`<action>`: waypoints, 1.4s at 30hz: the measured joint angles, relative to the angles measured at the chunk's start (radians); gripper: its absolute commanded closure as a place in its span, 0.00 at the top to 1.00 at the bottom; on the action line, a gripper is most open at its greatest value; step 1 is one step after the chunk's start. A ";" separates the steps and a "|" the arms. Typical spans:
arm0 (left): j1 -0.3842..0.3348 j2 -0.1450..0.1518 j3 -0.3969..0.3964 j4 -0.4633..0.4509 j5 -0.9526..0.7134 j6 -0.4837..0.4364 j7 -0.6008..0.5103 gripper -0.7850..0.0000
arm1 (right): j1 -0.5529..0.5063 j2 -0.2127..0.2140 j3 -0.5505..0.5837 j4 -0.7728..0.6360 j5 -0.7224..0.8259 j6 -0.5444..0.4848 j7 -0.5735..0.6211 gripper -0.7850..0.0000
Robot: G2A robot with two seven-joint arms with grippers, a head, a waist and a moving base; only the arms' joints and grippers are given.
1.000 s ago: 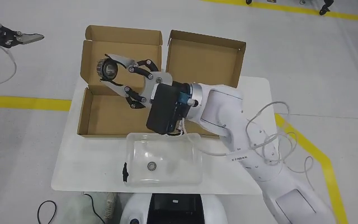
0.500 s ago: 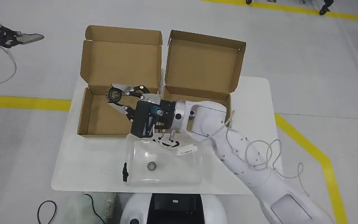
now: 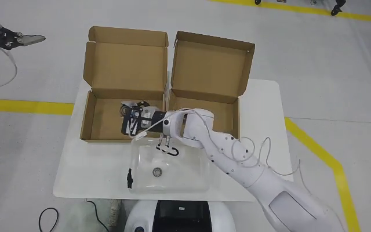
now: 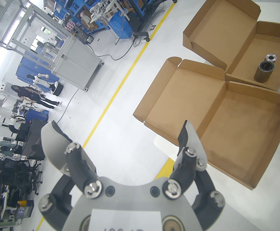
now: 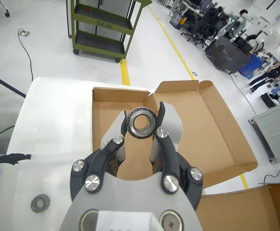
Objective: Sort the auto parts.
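Two fingers of the right end effector (image 5: 142, 119) were closed partway on a steel tapered bearing ring (image 5: 152, 126), held over an open brown cardboard box (image 5: 196, 135), its bore facing the wrist camera. Off the table, the left end effector (image 4: 118, 129) gaped wide, empty.

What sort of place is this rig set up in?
Most likely a factory or robotics workshop floor: a yellow floor line, a green shelf cart, blue workbenches and a metal-framed enclosure. The right gripper holds a bearing over a cardboard box.
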 measured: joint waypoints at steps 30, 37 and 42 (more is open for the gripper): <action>0.000 0.000 0.000 0.000 0.000 0.000 0.000 1.00 | 0.243 -0.286 -0.225 0.610 0.117 0.029 0.207 0.00; 0.000 0.000 0.000 0.000 0.000 0.000 0.000 1.00 | 0.267 -0.352 -0.250 0.728 0.123 0.018 0.193 0.00; 0.000 0.000 0.000 0.000 0.000 0.000 0.000 1.00 | 0.272 -0.392 -0.257 0.807 0.135 -0.008 0.152 0.08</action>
